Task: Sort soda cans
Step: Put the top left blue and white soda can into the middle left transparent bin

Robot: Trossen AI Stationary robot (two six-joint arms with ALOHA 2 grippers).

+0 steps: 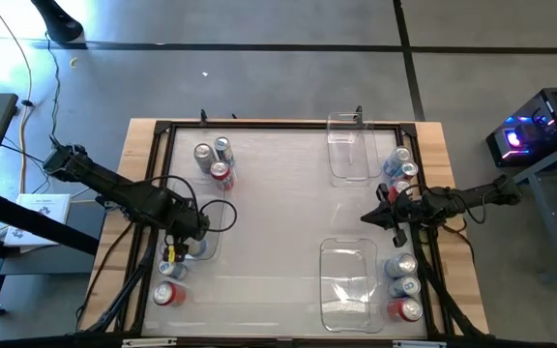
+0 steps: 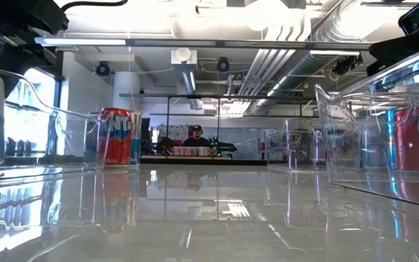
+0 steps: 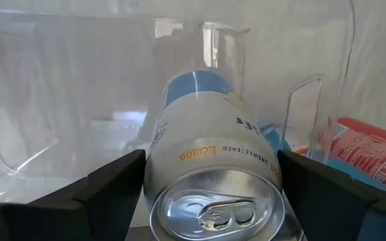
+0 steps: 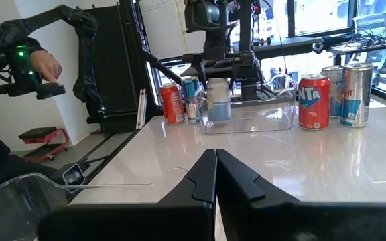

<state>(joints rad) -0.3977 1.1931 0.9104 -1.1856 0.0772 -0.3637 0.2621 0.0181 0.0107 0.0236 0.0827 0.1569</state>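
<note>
Left hand is pinching blue can, upright inside clear bin; right hand is pressed together over glossy bench.

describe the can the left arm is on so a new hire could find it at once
Go to the table's left edge, to the clear bin under the left gripper. The can between its fingers is pale blue and white, marked "Unsweetened Lemon"; the cans beside the bin are red, blue and silver.

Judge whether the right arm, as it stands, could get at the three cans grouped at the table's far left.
Probably not: the right gripper sits shut at the table's right side, the three cans lie across the whole table, nearer the left gripper, which holds a can.
</note>
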